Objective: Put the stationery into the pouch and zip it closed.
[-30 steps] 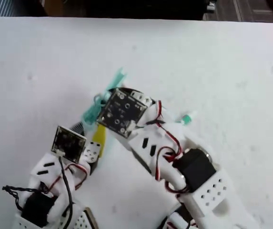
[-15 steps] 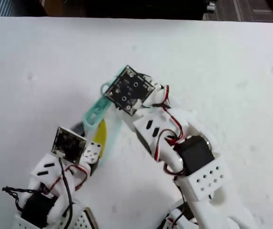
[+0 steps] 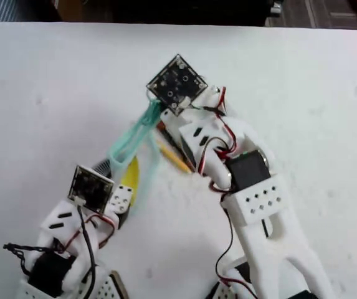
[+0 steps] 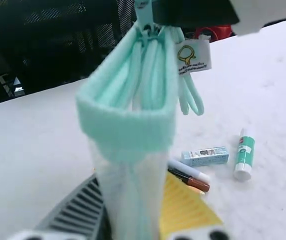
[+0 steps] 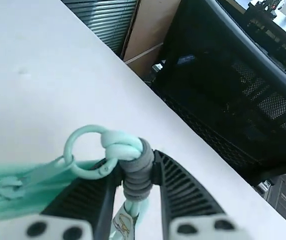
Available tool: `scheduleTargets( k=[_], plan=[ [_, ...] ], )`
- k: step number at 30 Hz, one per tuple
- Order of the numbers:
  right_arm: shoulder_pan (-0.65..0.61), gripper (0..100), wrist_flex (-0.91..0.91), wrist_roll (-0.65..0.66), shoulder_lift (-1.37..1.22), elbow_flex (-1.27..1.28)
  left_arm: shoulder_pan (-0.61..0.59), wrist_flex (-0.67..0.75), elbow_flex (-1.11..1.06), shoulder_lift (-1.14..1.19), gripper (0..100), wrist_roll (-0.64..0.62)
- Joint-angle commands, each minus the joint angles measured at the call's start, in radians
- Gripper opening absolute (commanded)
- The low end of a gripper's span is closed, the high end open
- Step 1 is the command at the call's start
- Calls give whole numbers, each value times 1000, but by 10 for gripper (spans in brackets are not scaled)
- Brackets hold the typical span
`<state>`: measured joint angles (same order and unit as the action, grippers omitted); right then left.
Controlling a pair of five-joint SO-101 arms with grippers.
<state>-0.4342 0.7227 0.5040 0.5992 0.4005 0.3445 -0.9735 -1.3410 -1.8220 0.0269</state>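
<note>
My right tool (image 5: 135, 162) is shut tight on the knotted cord (image 5: 133, 172). The cord hangs from the ring (image 5: 70, 145) on the zip slider (image 5: 10, 186). In the high view that tool sits in the upper middle, at the far end of the mint pouch (image 3: 127, 146).

My left tool (image 4: 133, 200) is at the lower left of the high view. It is clamped on the near end of the pouch, so the pouch is stretched between my two arms, lifted off the desk (image 3: 303, 93).

The stationery lies out on the desk: a white and green tube (image 4: 243, 159), a small box (image 4: 205, 156) and a marker (image 4: 188, 176) at the right of the left wrist view. A yellow pencil (image 3: 173, 157) lies near the middle of the high view, just beside my right arm. I cannot tell if anything is inside the pouch. So I think this step is sliding the zip to get the pouch open.

To do it well, I should pull in a straight line along the zip, not sideways, so the slider does not jam. I should pull slowly and evenly. My left tool must hold firm, or the soft cloth could slip out. I must not tug hard at the end of the zip, because the thin cord could slide out of my grip. I should also mind the pencil by my arm.
</note>
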Motion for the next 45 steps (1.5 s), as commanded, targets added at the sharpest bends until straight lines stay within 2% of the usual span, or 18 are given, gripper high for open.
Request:
scheduleTargets(
  k=[1,14,20,22,24,26,28,36,39,42,45],
  plan=[
    [59,16,-50,-2,-36,-57,7,0,11,-10,22,9],
    [116,16,-91,-2,-51,-57,7,0,11,-10,22,9],
    [102,19,-65,-9,-41,-55,7,0,11,-10,22,9],
    [82,52,-35,-9,-31,-57,7,0,11,-10,22,9],
    [58,146,-2,-9,-4,-51,7,0,11,-10,22,9],
    [35,250,47,-9,30,-54,7,2,11,-10,22,9],
    [5,313,99,-9,71,-55,7,3,11,-10,22,9],
    [-8,286,332,-2,196,-51,-5,-12,35,-10,22,5],
    [-15,284,475,2,206,-51,-56,-32,64,-10,22,3],
    [-8,283,627,86,206,-51,-128,-26,72,-10,22,-3],
    [15,283,720,161,206,-49,-170,-21,72,-10,22,-75]
  ],
)
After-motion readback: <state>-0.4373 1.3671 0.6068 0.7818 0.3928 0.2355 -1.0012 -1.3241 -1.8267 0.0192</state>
